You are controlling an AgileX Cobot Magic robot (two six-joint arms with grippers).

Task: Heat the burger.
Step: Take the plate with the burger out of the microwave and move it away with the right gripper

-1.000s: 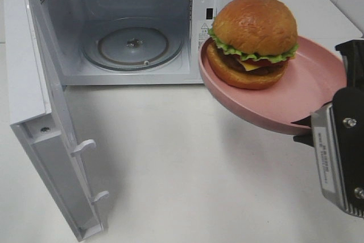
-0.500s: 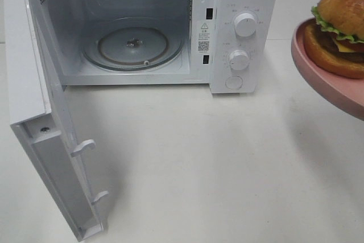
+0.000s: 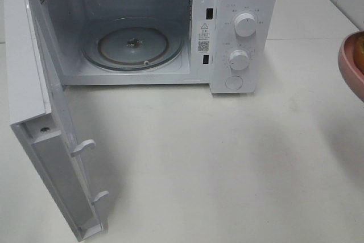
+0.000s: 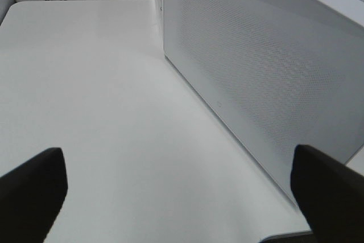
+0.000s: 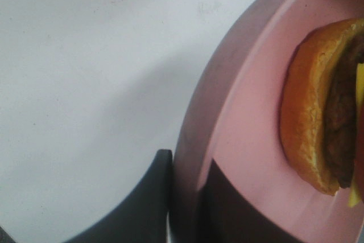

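- The right tool (image 5: 185, 197), a pair of black fingers, is pinching the rim of a round, shallow pink plate (image 5: 239, 112), one finger above the rim and one below, nearly closed on it.
- The round burger (image 5: 324, 112), with its glossy golden-brown bun, dark patty and yellow cheese, is sitting on that plate, held above the white table (image 3: 227, 169).
- The burger is looking light but loose: layered, soft and free to slide on the smooth plate, so holding the plate rim level seems the safer grip.
- The left tool (image 4: 179, 197) is standing wide open with nothing in it, beside the outer face of the white microwave door (image 3: 40, 112).
- The white microwave (image 3: 239, 4) is standing open, its glass turntable (image 3: 133, 44) bare.
- A second earlier, the plate and burger were right beside the oven opening; now, in the high view, only a pink sliver is showing at the right edge.
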